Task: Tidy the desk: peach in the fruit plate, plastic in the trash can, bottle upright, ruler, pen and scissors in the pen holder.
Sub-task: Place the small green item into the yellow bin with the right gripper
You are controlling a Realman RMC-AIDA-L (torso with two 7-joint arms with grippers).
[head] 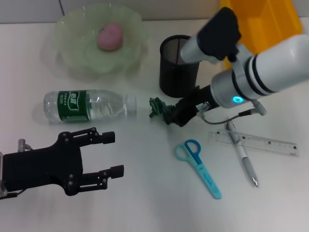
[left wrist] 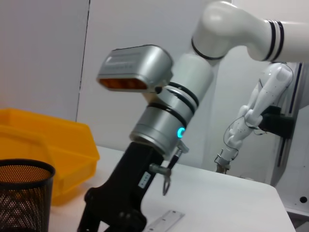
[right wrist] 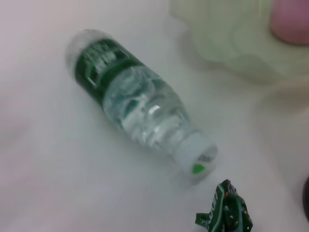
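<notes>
The pink peach (head: 110, 36) lies in the green fruit plate (head: 65, 29) at the back left. On its side in front of the plate lies the clear bottle (head: 87, 105) (right wrist: 140, 108), cap toward the crumpled green plastic (head: 155, 107) (right wrist: 226, 215). My right gripper (head: 169, 116) reaches down just in front of the black mesh pen holder (head: 178, 65) and looks shut on the plastic's edge. Blue scissors (head: 198, 166), the clear ruler (head: 256, 143) and the pen (head: 242, 153) lie at the front right. My left gripper (head: 110, 153) rests open at the front left, holding nothing.
A yellow bin (head: 263, 21) (left wrist: 43, 145) stands at the back right behind the right arm. The left wrist view shows the right arm (left wrist: 164, 121) above the pen holder (left wrist: 21, 193) and the ruler's end (left wrist: 166, 220).
</notes>
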